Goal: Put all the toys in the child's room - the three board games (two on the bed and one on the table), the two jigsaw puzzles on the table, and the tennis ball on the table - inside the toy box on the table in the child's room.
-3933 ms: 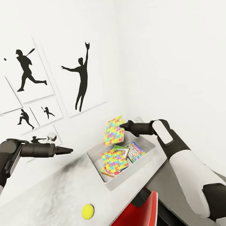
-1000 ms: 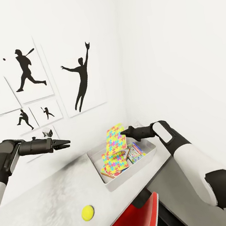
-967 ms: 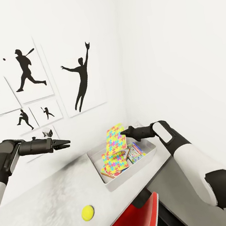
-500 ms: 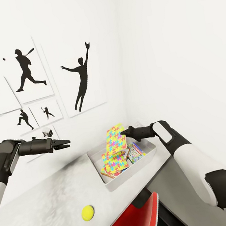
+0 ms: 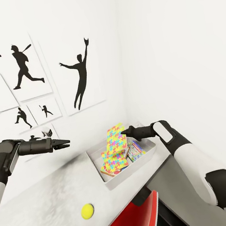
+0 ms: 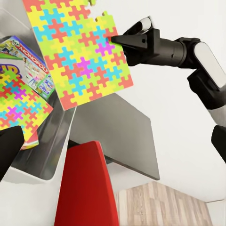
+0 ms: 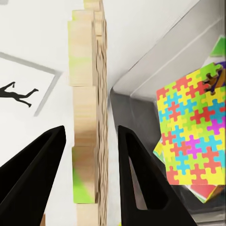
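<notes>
Two jigsaw puzzles were seen at the toy box (image 5: 117, 180): one puzzle (image 5: 115, 161) lay flat inside it over the board games (image 5: 135, 151), and the second puzzle (image 5: 116, 139) stood tilted above the box. The right gripper (image 5: 122, 131) sat at that raised puzzle's upper edge; in the right wrist view its fingers (image 7: 136, 174) were spread either side of the board's edge without touching. The left gripper (image 5: 67, 141) was held well left of the box, its fingers spread apart on nothing. The tennis ball (image 5: 87, 211) lay on the table (image 5: 40, 206), well clear of the box's near end.
</notes>
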